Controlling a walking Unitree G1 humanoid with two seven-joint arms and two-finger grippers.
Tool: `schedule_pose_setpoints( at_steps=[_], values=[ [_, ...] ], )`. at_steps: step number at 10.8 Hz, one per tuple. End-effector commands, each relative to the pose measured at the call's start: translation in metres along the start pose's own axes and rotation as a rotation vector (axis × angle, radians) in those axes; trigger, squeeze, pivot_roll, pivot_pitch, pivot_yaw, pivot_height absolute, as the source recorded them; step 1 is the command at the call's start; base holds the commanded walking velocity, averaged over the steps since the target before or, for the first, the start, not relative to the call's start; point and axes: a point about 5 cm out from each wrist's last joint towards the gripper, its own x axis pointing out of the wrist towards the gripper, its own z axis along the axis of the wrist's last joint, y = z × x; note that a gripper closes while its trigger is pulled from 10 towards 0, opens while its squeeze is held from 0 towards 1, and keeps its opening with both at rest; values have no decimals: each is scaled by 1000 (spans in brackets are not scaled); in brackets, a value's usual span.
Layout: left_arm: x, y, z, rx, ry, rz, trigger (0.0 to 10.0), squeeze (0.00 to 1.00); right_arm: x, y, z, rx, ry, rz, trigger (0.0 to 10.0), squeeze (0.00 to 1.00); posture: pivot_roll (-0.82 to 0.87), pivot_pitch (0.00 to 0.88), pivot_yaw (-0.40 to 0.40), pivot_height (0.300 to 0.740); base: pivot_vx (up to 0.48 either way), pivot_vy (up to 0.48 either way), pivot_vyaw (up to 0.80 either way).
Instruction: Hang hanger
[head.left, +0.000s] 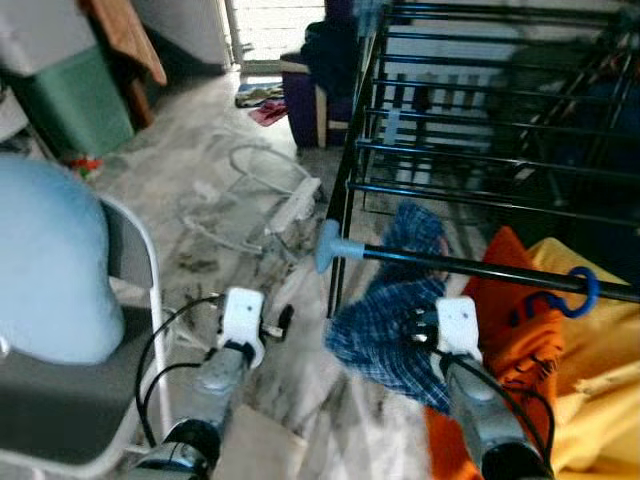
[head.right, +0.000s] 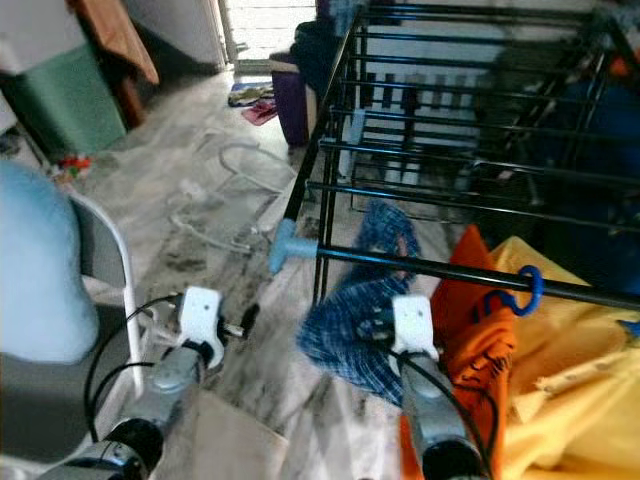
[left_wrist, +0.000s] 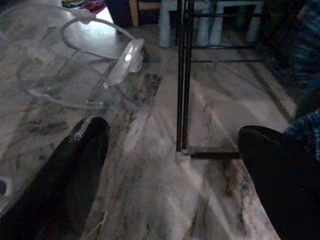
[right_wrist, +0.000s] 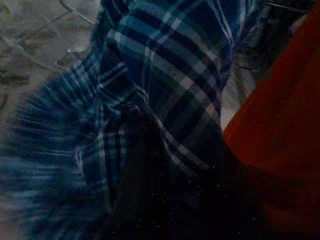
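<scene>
Near the black rack (head.left: 480, 140), the right gripper (head.left: 425, 325) presses into a blue checked cloth (head.left: 385, 335), its fingers hidden, so the hanging looks mid-way; next, grip and lift the cloth, while the left gripper (head.left: 280, 322) waits wide open, empty.

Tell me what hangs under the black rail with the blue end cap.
Under the black rail hang a blue plaid cloth, an orange garment and a yellow one. A blue hook loops over it; its hanger is covered.
</scene>
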Motion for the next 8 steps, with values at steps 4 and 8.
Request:
schedule_pose_setpoints(
  at_steps=[4, 8],
  values=[
    [-2, 4, -5, 23, 31, -13, 10000, 0, -19, 11, -19, -33, 15, 30, 10000, 0, -164, 66, 52, 740, 0, 0, 0],
    [1, 0, -2, 29, 45, -71, 10000, 0, -49, 26, 5, -95, -235, 55, 10000, 0, -215, 95, 87, 740, 0, 0, 0]
  ],
)
